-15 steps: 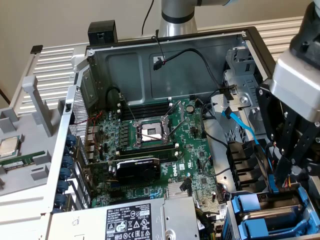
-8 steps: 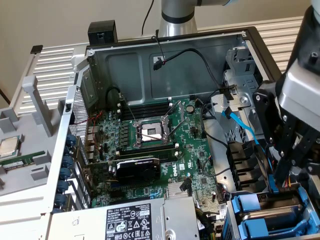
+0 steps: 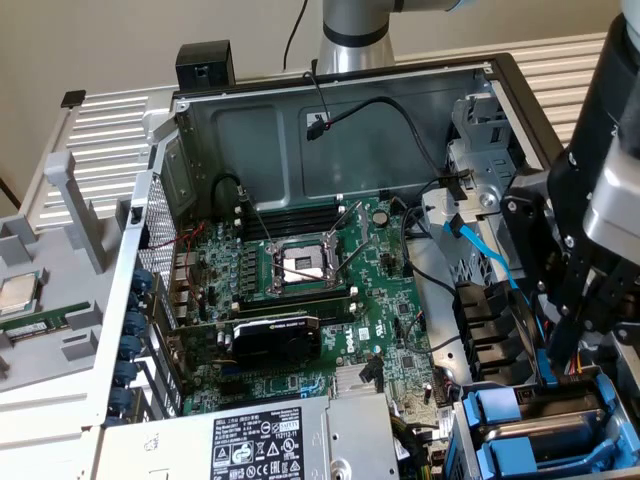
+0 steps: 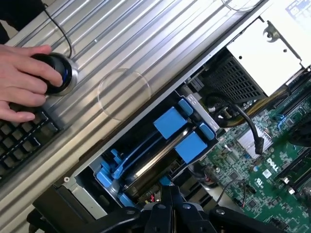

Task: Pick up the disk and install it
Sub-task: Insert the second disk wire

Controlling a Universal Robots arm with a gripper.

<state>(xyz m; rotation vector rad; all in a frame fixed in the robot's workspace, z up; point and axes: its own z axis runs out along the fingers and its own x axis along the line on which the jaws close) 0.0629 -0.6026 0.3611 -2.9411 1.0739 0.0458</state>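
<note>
Hovering with fingers pinched shut and empty, the hand [image 4: 167,206] sits just above the blue-framed silver-grey metal disk [image 4: 163,150], already seated in its bay.

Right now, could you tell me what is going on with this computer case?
The robot arm's gripper is shut and sits right over the drive bay at the edge of the open computer case. The disk, in its blue carrier, lies in the bay. A person's hand rests on a round controller beside the case.
</note>
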